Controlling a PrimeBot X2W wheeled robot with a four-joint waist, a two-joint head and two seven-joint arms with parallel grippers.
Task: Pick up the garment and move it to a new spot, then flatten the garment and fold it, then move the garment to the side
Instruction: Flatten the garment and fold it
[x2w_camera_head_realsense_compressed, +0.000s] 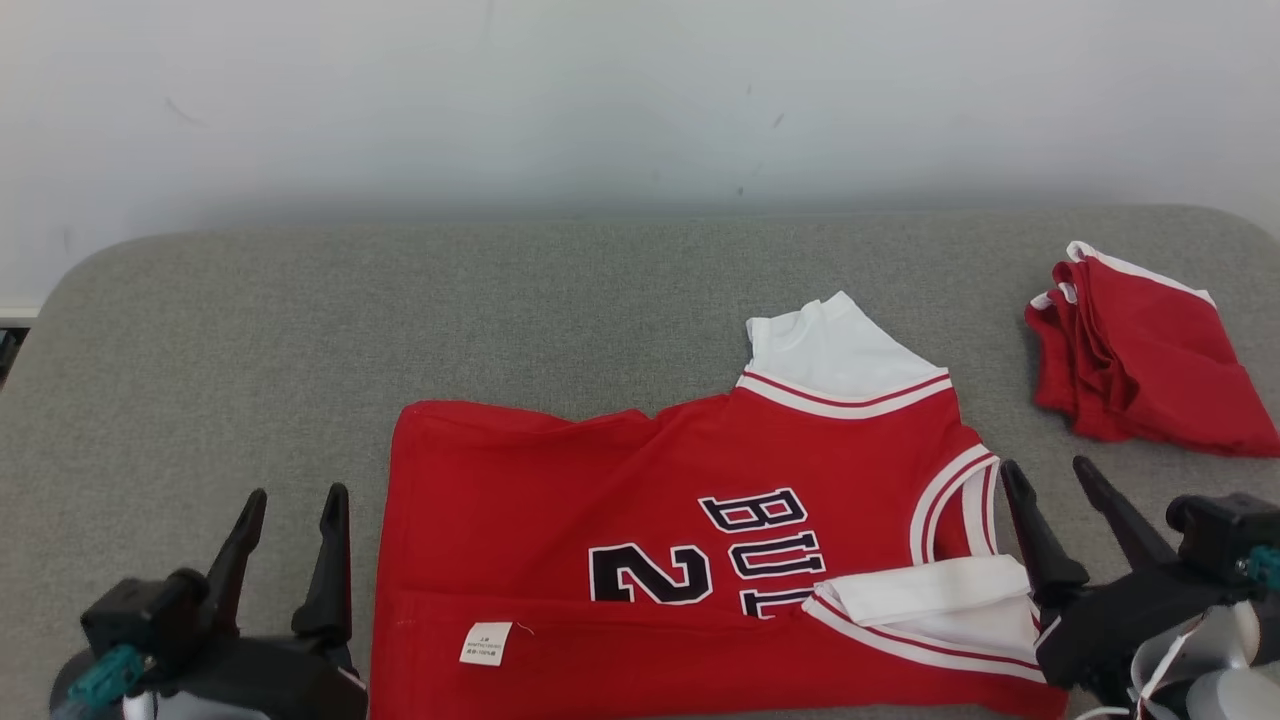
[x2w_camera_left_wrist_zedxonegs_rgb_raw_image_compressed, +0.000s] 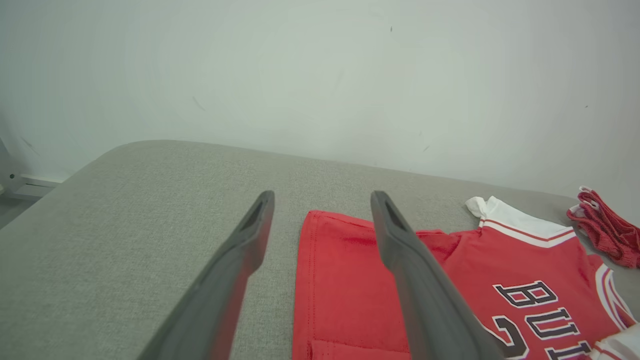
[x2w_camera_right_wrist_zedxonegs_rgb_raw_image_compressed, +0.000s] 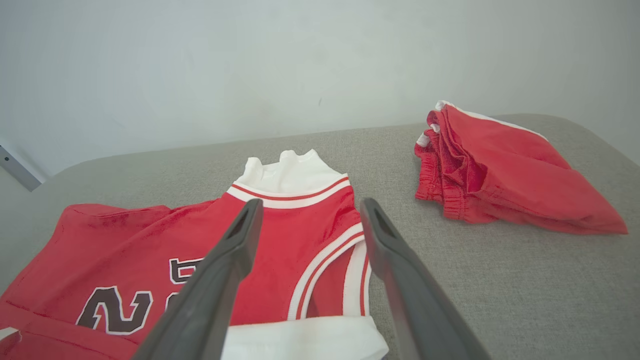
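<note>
Across the grey padded desk (x2w_camera_head_realsense_compressed: 200, 330) the garment (x2w_camera_head_realsense_compressed: 560, 500), a red jersey with black lettering, lies flat with its long axis running left to right before the robot: hem toward the left, white collar and armholes toward the right. Its near long edge looks turned up over the front, which I judge to be a lengthwise fold begun. A second red garment (x2w_camera_head_realsense_compressed: 1150, 370), already folded, sits well apart at the far right.

Both ends of the jersey have an arm beside them. The left gripper (x2w_camera_head_realsense_compressed: 297, 495) hangs over bare desk just beside the hem edge, fingers spread wide and empty; in the left wrist view that edge runs up between them. The right gripper (x2w_camera_head_realsense_compressed: 1046, 468), equally wide and empty, is nearer, at the armhole trim with the white sleeve (x2w_camera_head_realsense_compressed: 930, 590) just under it. A small white label (x2w_camera_head_realsense_compressed: 486, 643) shows on the turned-up edge.
</note>
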